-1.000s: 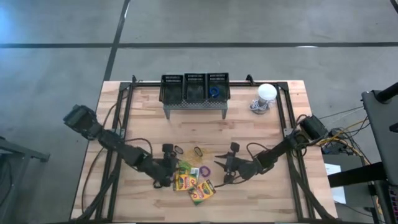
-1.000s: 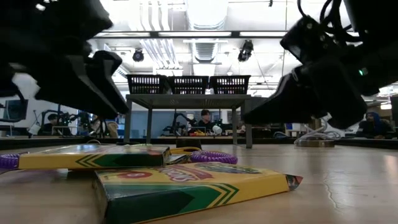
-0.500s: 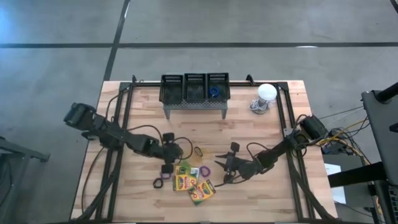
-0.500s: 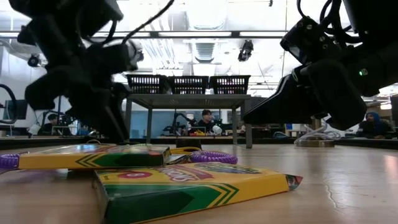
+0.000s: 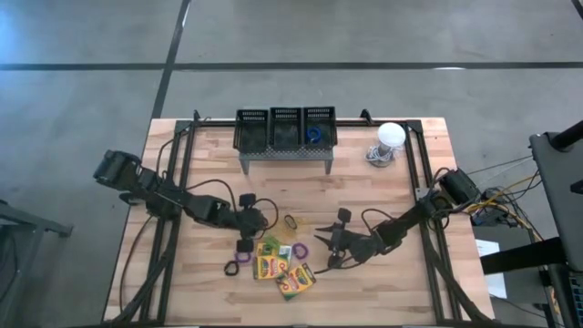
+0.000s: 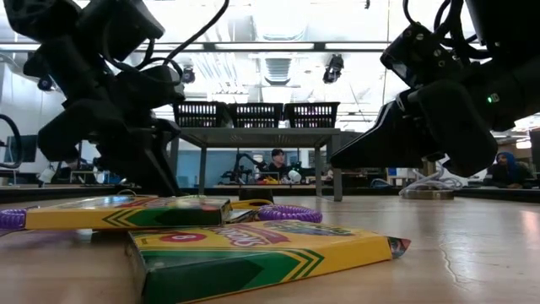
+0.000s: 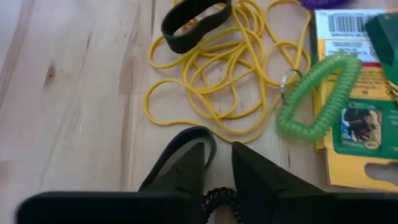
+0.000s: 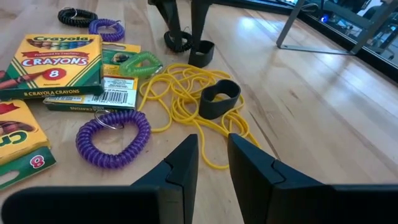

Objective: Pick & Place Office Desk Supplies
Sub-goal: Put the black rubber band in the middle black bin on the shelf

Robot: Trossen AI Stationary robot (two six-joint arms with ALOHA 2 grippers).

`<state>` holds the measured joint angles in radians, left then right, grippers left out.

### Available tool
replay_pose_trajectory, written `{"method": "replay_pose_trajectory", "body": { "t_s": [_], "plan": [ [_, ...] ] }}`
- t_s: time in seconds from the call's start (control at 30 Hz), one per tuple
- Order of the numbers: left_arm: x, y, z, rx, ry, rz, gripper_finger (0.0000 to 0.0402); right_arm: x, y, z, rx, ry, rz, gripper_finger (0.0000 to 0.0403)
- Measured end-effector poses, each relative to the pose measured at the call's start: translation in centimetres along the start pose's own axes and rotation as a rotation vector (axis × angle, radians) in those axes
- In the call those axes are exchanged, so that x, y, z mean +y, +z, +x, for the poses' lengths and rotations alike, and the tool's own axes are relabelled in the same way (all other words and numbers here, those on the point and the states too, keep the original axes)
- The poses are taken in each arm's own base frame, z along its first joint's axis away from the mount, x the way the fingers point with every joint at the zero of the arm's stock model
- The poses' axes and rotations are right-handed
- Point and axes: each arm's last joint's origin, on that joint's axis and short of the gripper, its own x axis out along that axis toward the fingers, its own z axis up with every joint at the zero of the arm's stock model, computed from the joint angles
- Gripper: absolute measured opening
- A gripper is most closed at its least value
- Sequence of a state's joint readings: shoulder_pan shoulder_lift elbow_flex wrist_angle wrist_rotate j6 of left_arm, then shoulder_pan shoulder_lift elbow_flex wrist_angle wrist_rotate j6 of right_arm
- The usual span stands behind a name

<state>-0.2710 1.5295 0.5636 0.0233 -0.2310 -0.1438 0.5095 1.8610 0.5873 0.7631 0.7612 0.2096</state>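
- Looking down from above, we saw both arms low over the front-centre of the counter [image 5: 209, 173], left arm reaching in from the left, right arm from the right.
- L gripper [image 7: 216, 149]: tips down at the counter, just beside the yellow rubber-band tangle [image 8: 177, 78]. Jaws only a narrow gap apart. One tip sat inside a black band [image 7: 186, 132] lying on the wood, w/ the band's wall at the gap; we couldn't tell whether it was pinched.
- R gripper [image 8: 211, 146]: hovered above the wood on the other side of the tangle. Jaws a narrow gap apart, nothing held.
- Second black band [image 8: 219, 99] stood on edge on the tangle, between the two grippers.
- Green coil loop [image 7: 292, 124] lay partly on a crayon box [image 8: 53, 56]; big purple coil loop [image 8: 140, 127] lay by that box's barcode end, near the R gripper.
- Further off past the box: a small black coil [image 8: 76, 15] and a small purple coil [image 8: 107, 26], side by side.
- More crayon boxes [image 5: 296, 281] lay overlapped nearer the front edge.
- Three mesh bins [image 5: 285, 128] sat in a row on the grey stand [image 5: 285, 157] at the back; a blue loop [image 5: 314, 135] was in the rightmost bin.
- White ball w/ cable [image 5: 391, 135] sat right of the stand.
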Motion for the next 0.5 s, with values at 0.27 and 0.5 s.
{"method": "replay_pose_trajectory", "body": {
  "t_s": [0.27,0.5],
  "plan": [
    [-0.1,0.4,0.0,-0.039,-0.006,-0.036,0.0004,0.0,0.0,0.0,0.0,0.0,0.0,0.008],
    [-0.2,3.9,-1.9,-0.159,0.003,-0.096,0.0002,0.0,0.0,0.0,0.0,0.001,-0.001,0.0073]
  ]
}}
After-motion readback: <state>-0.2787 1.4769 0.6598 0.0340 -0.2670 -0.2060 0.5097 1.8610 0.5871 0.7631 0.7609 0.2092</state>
